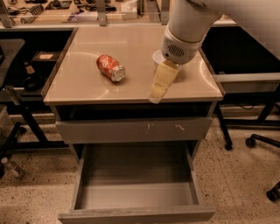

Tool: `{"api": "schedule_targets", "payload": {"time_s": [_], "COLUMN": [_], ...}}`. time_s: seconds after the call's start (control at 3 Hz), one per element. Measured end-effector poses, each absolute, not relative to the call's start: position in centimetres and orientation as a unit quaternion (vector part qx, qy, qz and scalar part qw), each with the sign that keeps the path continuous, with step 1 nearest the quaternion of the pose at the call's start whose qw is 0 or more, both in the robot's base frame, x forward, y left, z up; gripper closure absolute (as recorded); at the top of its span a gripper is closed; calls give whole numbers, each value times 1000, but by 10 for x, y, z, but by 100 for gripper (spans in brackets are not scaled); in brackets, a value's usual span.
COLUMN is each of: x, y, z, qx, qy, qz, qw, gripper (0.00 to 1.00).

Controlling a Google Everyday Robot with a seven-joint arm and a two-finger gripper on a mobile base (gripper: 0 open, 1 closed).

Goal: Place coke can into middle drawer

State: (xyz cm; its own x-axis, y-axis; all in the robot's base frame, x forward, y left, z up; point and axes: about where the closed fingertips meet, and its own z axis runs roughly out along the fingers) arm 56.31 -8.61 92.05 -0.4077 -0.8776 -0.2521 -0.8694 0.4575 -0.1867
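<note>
The coke can (110,68), red-orange with a silver end, lies on its side on the beige cabinet top (87,87), left of centre. My gripper (159,85), cream-coloured, hangs from the white arm (188,26) over the top's front right part, to the right of the can and not touching it. The middle drawer (131,168) is pulled out below, with a bare grey floor and nothing in it. The grey drawer front with white scratches (135,130) above it is shut.
A white bowl (156,56) is mostly hidden behind the arm. Chair wheels (251,141) stand on the floor at the right. A dark chair and frame (13,109) stand at the left. A cluttered desk (87,13) runs along the back.
</note>
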Motion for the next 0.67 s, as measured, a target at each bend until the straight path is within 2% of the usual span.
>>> {"api": "schedule_targets", "payload": {"time_s": [0.67], "x": [575], "y": [-61], "z": [923], "qx": [-518], "qy": [837], "qz": [5], "qw": [175], "gripper": [0]}}
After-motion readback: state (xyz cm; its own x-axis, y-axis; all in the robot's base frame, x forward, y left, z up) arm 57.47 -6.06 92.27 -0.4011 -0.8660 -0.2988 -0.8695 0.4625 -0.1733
